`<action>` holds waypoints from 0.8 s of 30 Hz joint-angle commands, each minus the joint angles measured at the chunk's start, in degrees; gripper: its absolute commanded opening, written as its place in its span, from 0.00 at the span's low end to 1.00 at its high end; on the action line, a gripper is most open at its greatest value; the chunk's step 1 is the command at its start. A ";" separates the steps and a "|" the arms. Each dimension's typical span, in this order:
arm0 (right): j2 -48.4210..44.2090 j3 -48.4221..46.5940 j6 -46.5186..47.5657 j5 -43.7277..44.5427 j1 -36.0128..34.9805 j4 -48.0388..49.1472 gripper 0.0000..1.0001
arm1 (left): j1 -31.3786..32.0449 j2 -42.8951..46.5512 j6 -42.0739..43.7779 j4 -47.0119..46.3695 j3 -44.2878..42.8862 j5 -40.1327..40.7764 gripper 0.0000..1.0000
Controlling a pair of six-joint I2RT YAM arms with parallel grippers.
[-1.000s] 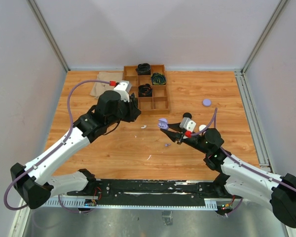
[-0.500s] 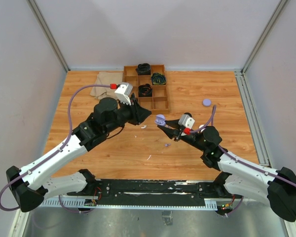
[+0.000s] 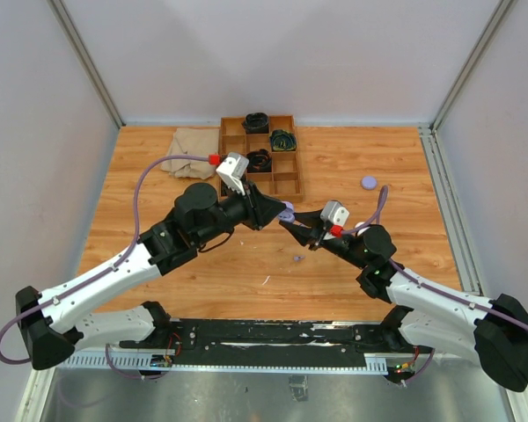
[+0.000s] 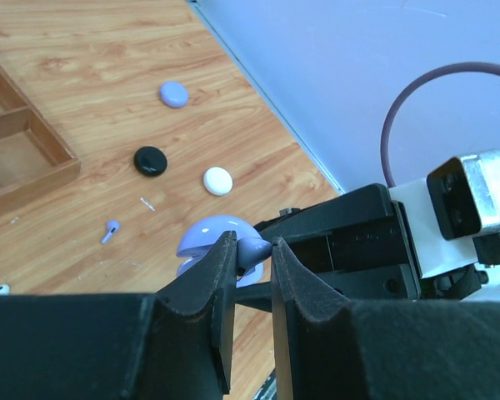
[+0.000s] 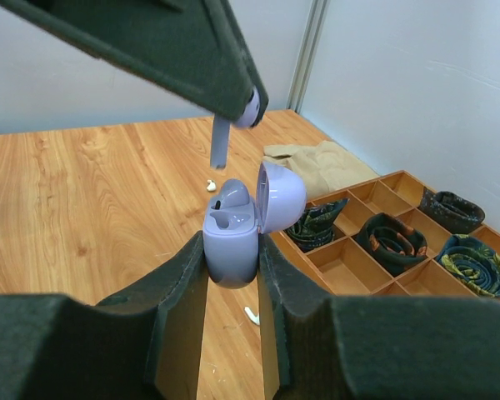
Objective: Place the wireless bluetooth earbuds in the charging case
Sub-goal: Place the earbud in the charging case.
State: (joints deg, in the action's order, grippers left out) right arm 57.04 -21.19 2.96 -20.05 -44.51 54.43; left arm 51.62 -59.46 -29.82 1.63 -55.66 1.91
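Note:
My right gripper [image 5: 232, 250] is shut on the lilac charging case [image 5: 231, 237] and holds it upright above the table, lid [image 5: 281, 198] open. My left gripper [image 4: 252, 250] is shut on a lilac earbud [image 4: 254, 248]. In the right wrist view that earbud [image 5: 222, 142] hangs stem down just above the case's empty slots. In the top view the left gripper [image 3: 275, 212] and the right gripper [image 3: 292, 225] meet at the case [image 3: 287, 211]. Another lilac earbud [image 3: 297, 258] lies on the table, also in the left wrist view [image 4: 110, 230]. White earbuds [image 5: 252, 315] lie on the wood.
A wooden compartment tray [image 3: 290, 180] with coiled bands stands at the back, a beige cloth [image 3: 192, 141] to its left. A lilac puck [image 3: 368, 182], a black puck [image 4: 150, 160] and a white puck [image 4: 217, 180] lie on the right side.
My left arm has swung right and forward, bringing the lilac earbud over the open case. My right gripper has shifted the case slightly left toward it.

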 commanded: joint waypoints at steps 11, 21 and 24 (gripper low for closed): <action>-0.31 -1.99 -2.69 0.03 -0.91 4.53 0.10 | 5.25 -0.33 4.47 -6.98 3.77 7.65 0.22; -0.50 -2.02 -2.96 -0.07 -0.87 4.82 0.10 | 6.54 -0.99 6.45 -7.35 3.76 9.42 0.22; -0.49 -2.06 -3.04 -0.03 -0.92 4.89 0.10 | 6.95 -1.26 7.17 -7.00 3.54 9.43 0.22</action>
State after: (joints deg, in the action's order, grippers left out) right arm 57.08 -21.21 0.69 -20.05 -44.66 55.92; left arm 57.60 -60.29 -24.49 -3.38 -52.36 9.87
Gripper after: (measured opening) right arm 0.276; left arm 0.235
